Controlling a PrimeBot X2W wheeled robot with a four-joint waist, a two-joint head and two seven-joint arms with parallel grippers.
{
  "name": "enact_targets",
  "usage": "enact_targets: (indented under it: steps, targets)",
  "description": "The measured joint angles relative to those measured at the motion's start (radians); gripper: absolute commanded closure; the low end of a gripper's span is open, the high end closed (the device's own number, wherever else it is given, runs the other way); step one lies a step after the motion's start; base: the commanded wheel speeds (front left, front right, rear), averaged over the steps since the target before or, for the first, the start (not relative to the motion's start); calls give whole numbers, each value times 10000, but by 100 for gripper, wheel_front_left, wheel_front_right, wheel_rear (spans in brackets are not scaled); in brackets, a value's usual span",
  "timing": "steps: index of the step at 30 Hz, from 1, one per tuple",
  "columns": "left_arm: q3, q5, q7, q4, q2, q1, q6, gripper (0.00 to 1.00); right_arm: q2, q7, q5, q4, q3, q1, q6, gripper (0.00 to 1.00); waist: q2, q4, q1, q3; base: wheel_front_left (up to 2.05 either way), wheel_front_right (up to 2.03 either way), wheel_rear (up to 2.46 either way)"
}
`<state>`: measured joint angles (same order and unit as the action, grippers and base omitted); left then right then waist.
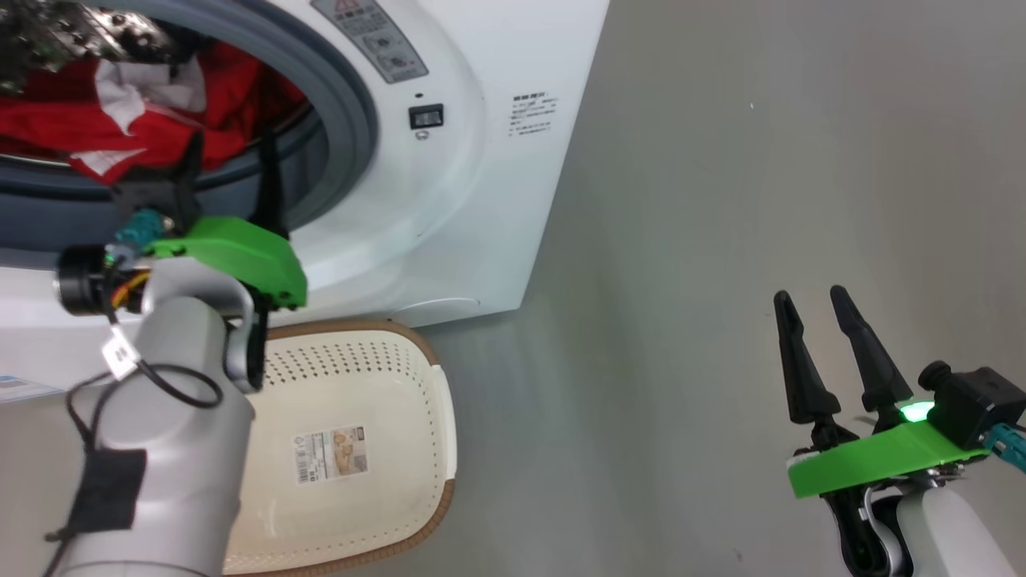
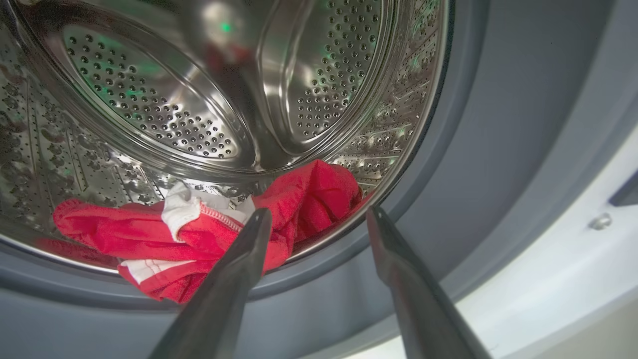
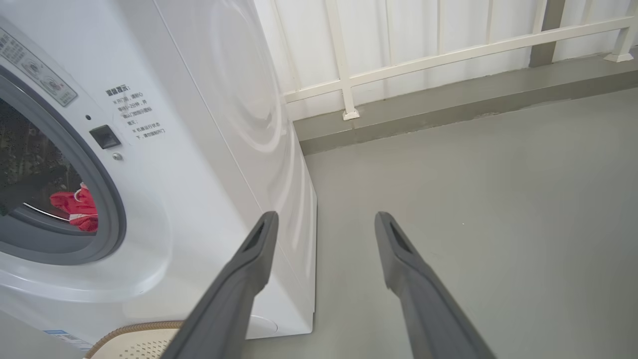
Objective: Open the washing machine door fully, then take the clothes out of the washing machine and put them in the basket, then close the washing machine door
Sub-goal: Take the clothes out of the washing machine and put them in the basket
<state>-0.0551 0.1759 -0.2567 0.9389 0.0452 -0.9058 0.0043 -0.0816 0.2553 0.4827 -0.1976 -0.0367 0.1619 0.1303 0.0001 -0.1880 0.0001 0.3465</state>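
**At the drum mouth, upper left of head view: clothes [image 1: 120, 136] inside, both hands empty**

- Clothes: bright red soft fabric, crumpled into a low heap with white patches and white stitched trim. They sit lower left in the left wrist view. The front fold hangs over the drum lip onto the rubber ring [image 2: 488, 124], which is smooth, matte and grey.
- Drum [image 2: 149, 114]: polished steel, perforated, with a raised rib.
- Washing machine [image 1: 481, 200]: glossy white box, round opening.
- Basket [image 1: 401, 377], lower left of head view, on the grey floor [image 1: 721, 240] just beside the machine front. Cream perforated plastic, rounded rectangle, brown woven-look rim, paper label [image 1: 330, 454] on its floor.
- Left hand [image 1: 232, 180]: fingers spread wide and pointing into the opening, nothing gripped. One tip overlaps the red fabric in the wrist view; contact unclear.
- Right hand [image 1: 809, 295], lower right: dark tapered fingers apart, holding nothing, over bare floor.
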Motion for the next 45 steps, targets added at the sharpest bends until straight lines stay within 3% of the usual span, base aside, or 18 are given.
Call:
enact_targets:
  steps: [17, 36, 45]
  targets:
    - [512, -12, 0, 1613, 993, -1494, 489, 0, 125, 0, 25, 58, -94, 649, 0, 0, 0, -513, 0, 867, 0, 0, 0]
    - [671, -10, 0, 2773, 1718, -2671, 1020, 0, 148, 0, 100, 96, -453, 1084, 0, 0, 0, -1033, -1, 1515, 0, 0, 0]
    - [571, -10, 0, 3333, 1923, -2879, 1022, 0, 150, 0, 102, 98, -625, 1098, 0, 0, 0, -1228, 0, 1688, 0, 0, 0]
